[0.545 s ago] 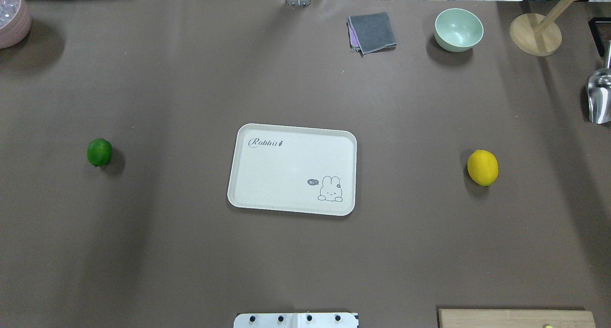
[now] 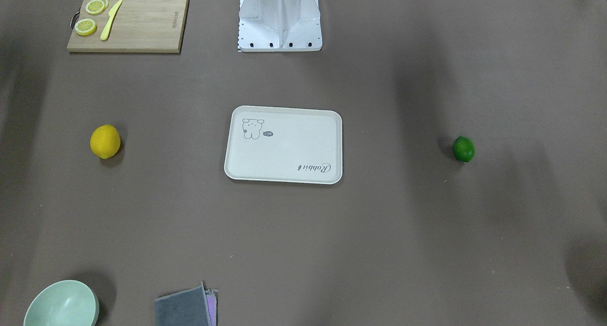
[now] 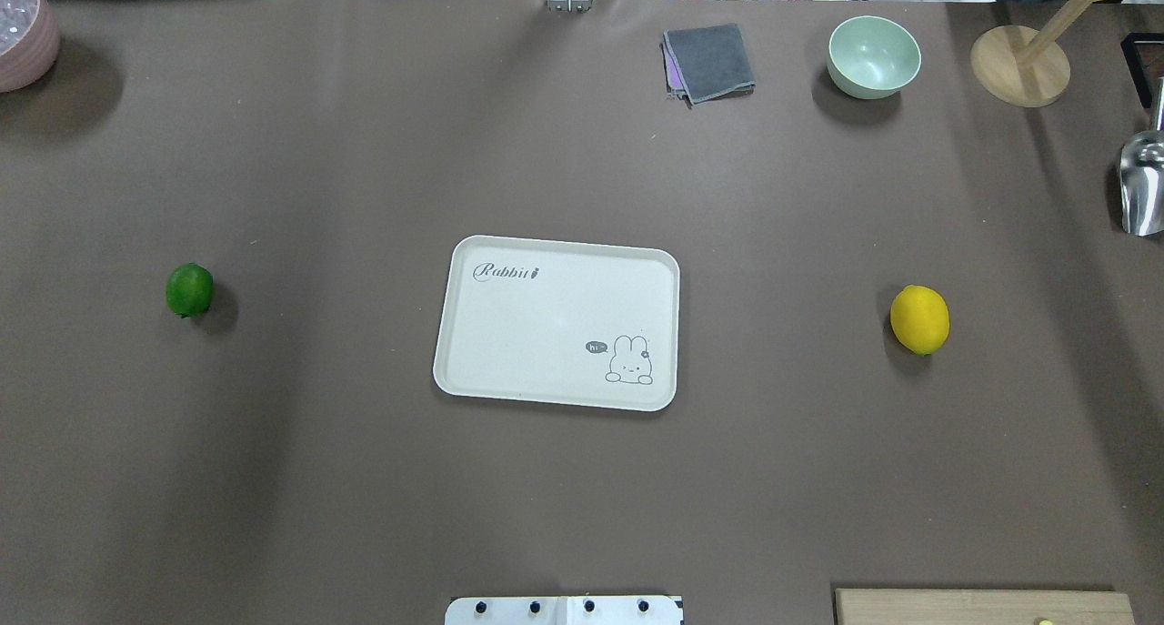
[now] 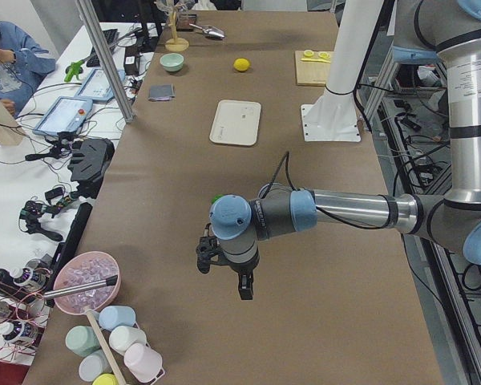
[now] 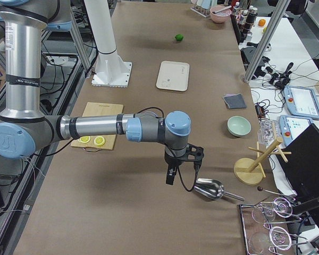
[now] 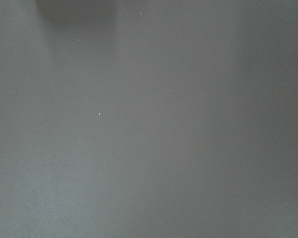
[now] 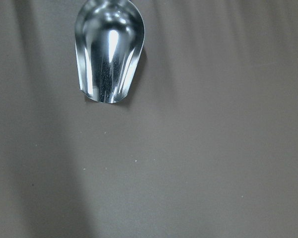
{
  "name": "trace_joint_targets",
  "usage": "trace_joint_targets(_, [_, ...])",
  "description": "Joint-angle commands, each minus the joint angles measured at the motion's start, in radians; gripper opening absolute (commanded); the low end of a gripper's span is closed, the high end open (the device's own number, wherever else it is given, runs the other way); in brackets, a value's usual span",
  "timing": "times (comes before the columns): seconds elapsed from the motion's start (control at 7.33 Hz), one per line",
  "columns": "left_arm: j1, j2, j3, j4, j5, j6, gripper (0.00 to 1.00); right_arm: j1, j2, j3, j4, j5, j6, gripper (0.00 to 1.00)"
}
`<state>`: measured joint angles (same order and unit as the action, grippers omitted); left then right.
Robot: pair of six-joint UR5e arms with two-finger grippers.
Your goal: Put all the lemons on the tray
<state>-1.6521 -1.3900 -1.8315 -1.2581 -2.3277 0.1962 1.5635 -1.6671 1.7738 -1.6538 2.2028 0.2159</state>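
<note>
Overhead exterior, glossy green lemon (image 3: 189,289), yellow lemon (image 3: 919,319) (both off cream tray (image 3: 546,325)), jaws unreadable.

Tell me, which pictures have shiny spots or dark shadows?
Right wrist view: the metal scoop gleams with white glare. Overhead view: soft shadows sit beside the green lemon and yellow lemon. Left wrist view: only plain, dim tabletop.

Tray (image 3: 546,334) central; one lemon (image 3: 189,289) well left, another lemon (image 3: 919,319) well right
</note>
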Motion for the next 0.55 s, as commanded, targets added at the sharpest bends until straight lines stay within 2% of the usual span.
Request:
trace_joint_targets(0.0, [0.030,0.019,-0.012,-0.076,-0.005,-0.018,0.98,0.000,-0.002,-0.004,-0.001,0.002,-0.003,1.00])
trace_joint_targets(0.14, [0.128,0.019,-0.049,-0.114,-0.010,-0.120,0.98,0.000,-0.002,-0.007,-0.001,0.002,-0.004,1.00])
trace_joint_targets(0.27, [0.226,0.008,-0.073,-0.183,-0.012,-0.317,0.98,0.000,-0.003,-0.004,-0.001,0.008,-0.004,1.00])
trace_joint_targets(0.41, [0.315,0.006,-0.086,-0.287,-0.013,-0.463,0.98,0.001,-0.006,0.001,-0.001,0.011,-0.001,1.00])
